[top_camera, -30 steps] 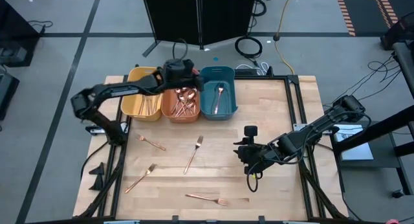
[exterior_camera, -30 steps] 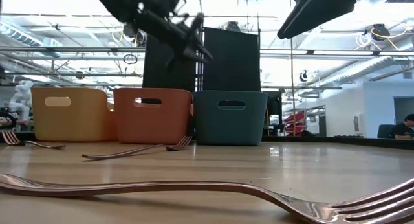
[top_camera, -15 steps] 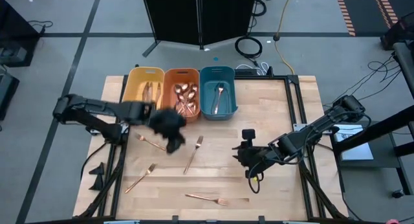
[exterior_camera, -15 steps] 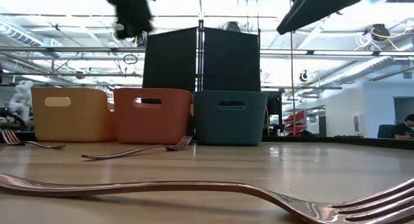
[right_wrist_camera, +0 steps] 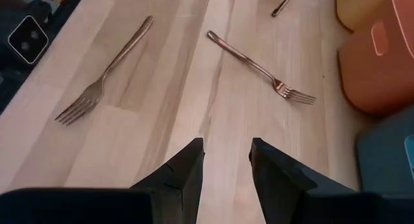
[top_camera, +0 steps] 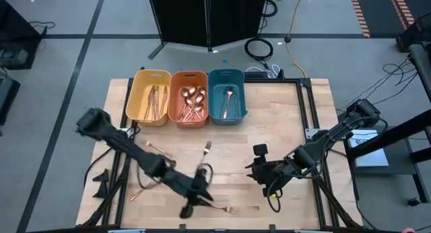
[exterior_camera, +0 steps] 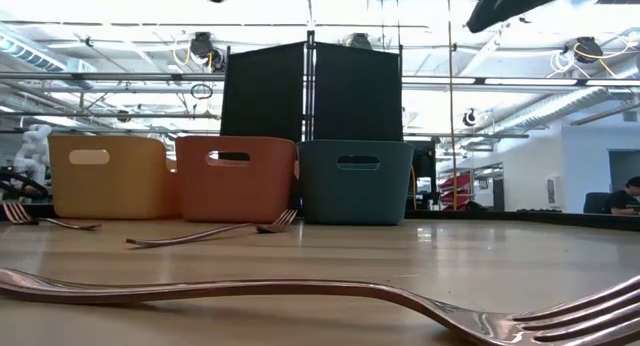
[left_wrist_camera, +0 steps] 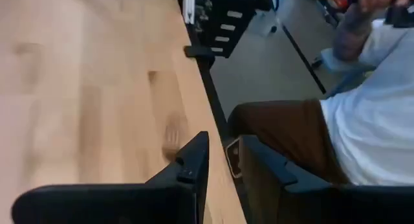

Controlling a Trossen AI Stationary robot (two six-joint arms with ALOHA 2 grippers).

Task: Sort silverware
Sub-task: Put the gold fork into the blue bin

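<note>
On the wooden table (top_camera: 289, 118), four copper forks lie loose, one (top_camera: 214, 207) at the front edge beneath the left gripper (top_camera: 195, 199). Both the left gripper and right gripper (right_wrist_camera: 225, 160) are empty, fingers narrowly parted. Sorted silverware fills the yellow bin (top_camera: 138, 91), orange bin (top_camera: 176, 88) and teal bin (top_camera: 239, 91).

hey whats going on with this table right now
Two robot arms are sorting copper silverware into three bins. Knives, spoons and a fork are already binned; four forks remain on the table. The left gripper is open and empty above the near fork. The right gripper hovers open and empty mid-table.
</note>
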